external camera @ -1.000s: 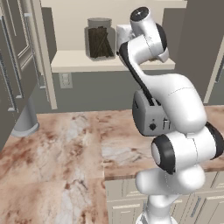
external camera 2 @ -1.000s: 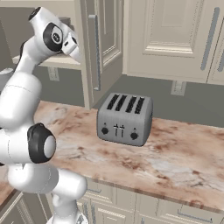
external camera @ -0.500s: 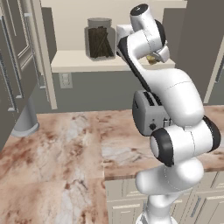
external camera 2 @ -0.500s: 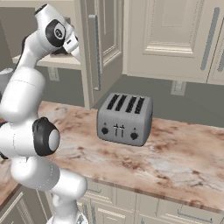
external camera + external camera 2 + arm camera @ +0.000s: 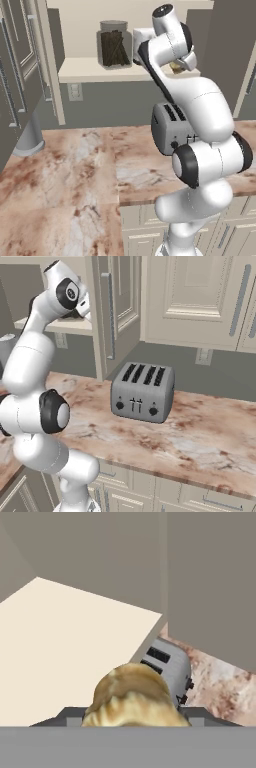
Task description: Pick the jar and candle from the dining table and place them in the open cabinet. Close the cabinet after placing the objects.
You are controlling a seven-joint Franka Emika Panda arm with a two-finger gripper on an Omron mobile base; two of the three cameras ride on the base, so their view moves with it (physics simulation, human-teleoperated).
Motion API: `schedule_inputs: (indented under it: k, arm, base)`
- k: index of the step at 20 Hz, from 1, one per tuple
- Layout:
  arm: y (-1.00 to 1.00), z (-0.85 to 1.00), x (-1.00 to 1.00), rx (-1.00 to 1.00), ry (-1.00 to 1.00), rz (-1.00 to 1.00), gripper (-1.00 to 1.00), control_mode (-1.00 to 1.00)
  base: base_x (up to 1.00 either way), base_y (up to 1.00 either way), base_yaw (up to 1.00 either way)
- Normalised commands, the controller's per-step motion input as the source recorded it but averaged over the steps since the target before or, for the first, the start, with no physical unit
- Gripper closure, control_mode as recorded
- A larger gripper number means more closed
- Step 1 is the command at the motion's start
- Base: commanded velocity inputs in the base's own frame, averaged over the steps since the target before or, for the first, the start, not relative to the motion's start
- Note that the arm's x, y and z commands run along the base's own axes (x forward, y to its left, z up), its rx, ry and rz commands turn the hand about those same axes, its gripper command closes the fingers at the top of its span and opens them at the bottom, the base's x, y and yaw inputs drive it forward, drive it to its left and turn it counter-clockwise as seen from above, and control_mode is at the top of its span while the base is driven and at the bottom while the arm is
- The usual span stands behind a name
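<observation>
1. Where the open cabinet (image 5: 50, 75) shows its pale shelf, the jar (image 5: 114, 44) stands upright on it: clear glass, greyish lid, dark sticks inside.
2. Candle (image 5: 134, 697): a yellowish ribbed lump low in the hand view, between the two dark fingertips, so the gripper (image 5: 135, 714) is clenched on it. From the left base camera a small yellow patch (image 5: 176, 66) shows at the hand, level with the shelf edge, right of the jar and apart from it.
3. Arm: white, rising from the base, folded high so that its hand sits at the shelf's right end.
4. Cabinet doors: both swung open; the right one, with its long bar handle (image 5: 106, 308), hangs edge-on in the right base view.
5. Toaster (image 5: 143, 391): grey, four slots, on the marbled counter (image 5: 200, 441) below the shelf; also seen past the shelf edge in the hand view.
6. Dining table (image 5: 55, 200): reddish-brown and beige stone top, in the foreground of the left base view.
</observation>
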Motion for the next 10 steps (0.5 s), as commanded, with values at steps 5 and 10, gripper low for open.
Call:
schedule_inputs:
  k: [5, 10]
  arm:
    - [-0.07, 0.00, 0.14, 0.00, 0.00, 0.00, 1.00, -1.00]
    - [-0.01, -0.04, 0.29, 0.00, 0.01, 0.00, 1.00, -1.00]
  base:
    - [0.00, 0.00, 0.00]
    - [0.00, 0.00, 0.00]
